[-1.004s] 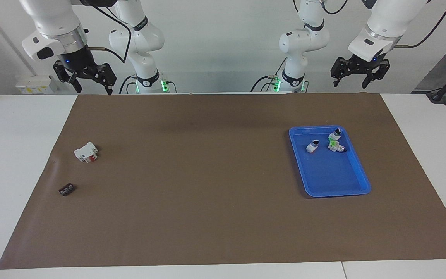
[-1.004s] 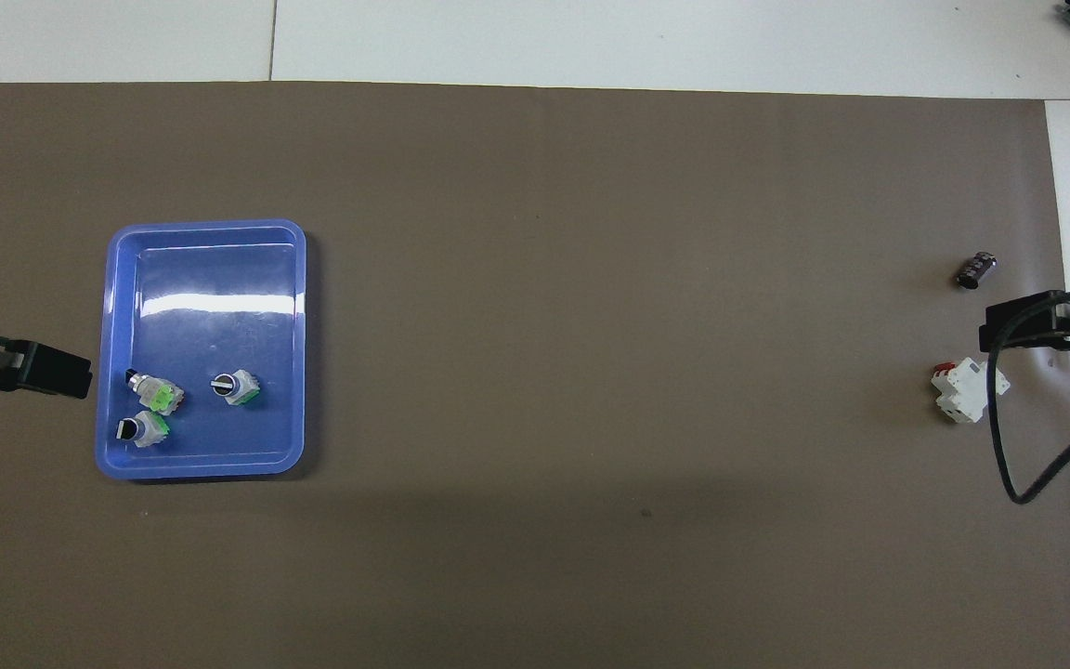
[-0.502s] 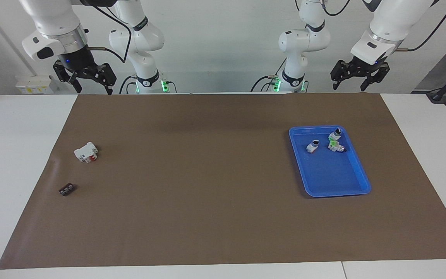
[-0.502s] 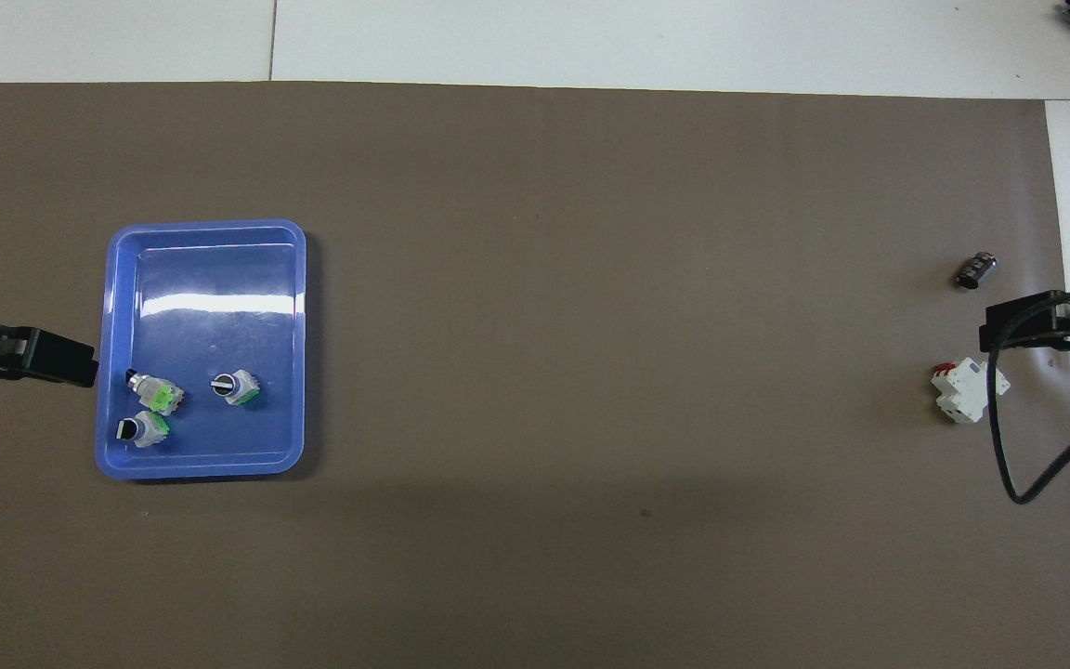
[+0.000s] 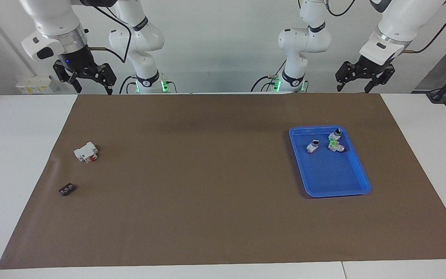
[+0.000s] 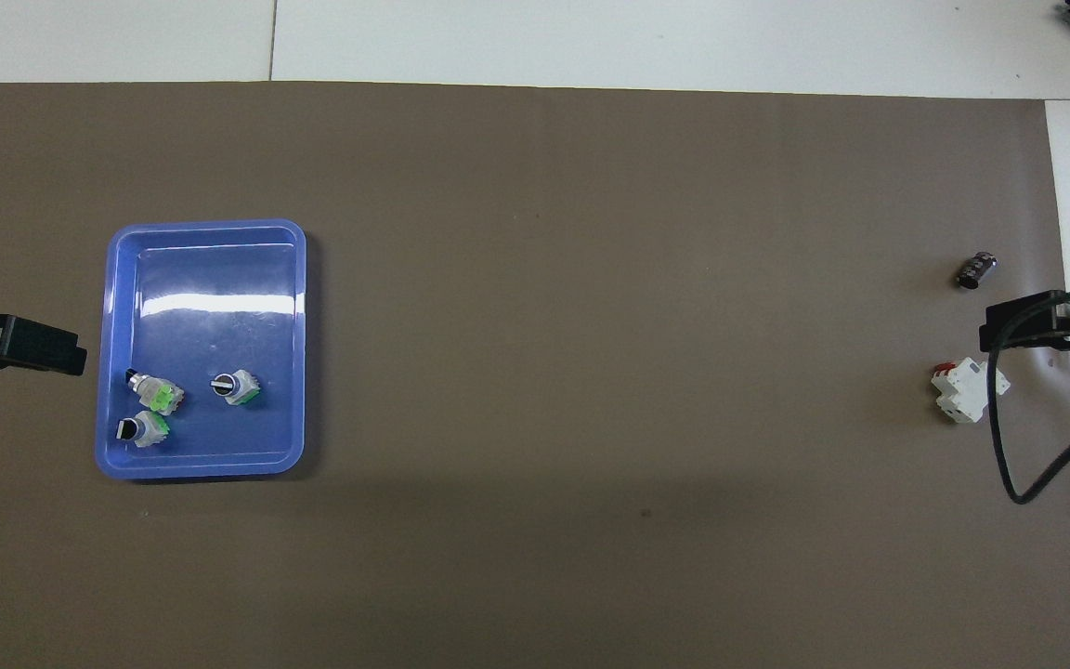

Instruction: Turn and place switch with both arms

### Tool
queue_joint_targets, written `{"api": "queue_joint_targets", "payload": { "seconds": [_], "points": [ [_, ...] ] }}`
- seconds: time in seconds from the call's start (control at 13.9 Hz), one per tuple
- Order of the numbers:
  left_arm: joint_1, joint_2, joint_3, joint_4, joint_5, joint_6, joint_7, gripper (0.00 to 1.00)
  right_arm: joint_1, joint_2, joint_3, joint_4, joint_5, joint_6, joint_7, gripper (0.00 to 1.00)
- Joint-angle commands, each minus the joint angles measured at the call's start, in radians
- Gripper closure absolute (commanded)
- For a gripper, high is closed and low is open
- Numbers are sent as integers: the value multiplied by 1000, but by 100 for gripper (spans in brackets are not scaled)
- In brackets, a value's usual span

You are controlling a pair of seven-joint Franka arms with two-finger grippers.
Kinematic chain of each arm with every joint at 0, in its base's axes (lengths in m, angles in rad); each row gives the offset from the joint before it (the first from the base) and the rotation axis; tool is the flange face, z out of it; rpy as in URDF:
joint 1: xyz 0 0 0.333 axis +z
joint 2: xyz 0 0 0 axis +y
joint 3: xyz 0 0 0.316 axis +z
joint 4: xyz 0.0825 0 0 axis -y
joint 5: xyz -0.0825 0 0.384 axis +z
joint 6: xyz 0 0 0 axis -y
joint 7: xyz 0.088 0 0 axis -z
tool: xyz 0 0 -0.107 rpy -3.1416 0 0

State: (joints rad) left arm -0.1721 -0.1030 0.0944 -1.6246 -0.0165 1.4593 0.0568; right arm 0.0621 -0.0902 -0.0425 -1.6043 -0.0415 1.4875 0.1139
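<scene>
Left gripper (image 5: 363,82) hangs wide open, empty, nearer than right gripper (image 5: 90,83), also open, to switch (image 5: 312,146) in tray (image 5: 356,185)

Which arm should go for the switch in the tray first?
Probably the left. The blue tray with the switch lies toward the left arm's end of the table; the left gripper hangs open, up by that end. The right gripper, also open, waits at the other end.

I see matt brown paper-like mat (image 5: 207,186), smooth. Blue tray (image 6: 292,279): glossy plastic w/ bright glare. Arms (image 5: 52,19): smooth white shells, shiny metal wrist rings. White block (image 5: 85,152) looks hard plastic, slight sheen.
</scene>
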Motion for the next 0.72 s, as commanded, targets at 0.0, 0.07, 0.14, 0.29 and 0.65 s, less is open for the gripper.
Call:
{"api": "queue_joint_targets", "payload": {
  "seconds": [0.0,0.07,0.14,0.29,0.65],
  "points": [
    [-18,-12,10,-15,-13,18,-18,0,-5,-5,6,6,3,-16,13,0],
    [-18,-12,11,-15,-11,19,-23,0,-5,-6,4,4,3,-18,13,0],
    [-14,-14,11,-17,-11,22,-38,0,-5,-6,4,6,3,-16,13,0],
    [-10,-14,13,-18,-11,24,-43,0,-5,-5,6,4,3,-18,13,0],
    [-10,-21,11,-34,-8,22,-43,0,-5,-6,4,6,3,-16,13,0]
  ]
}}
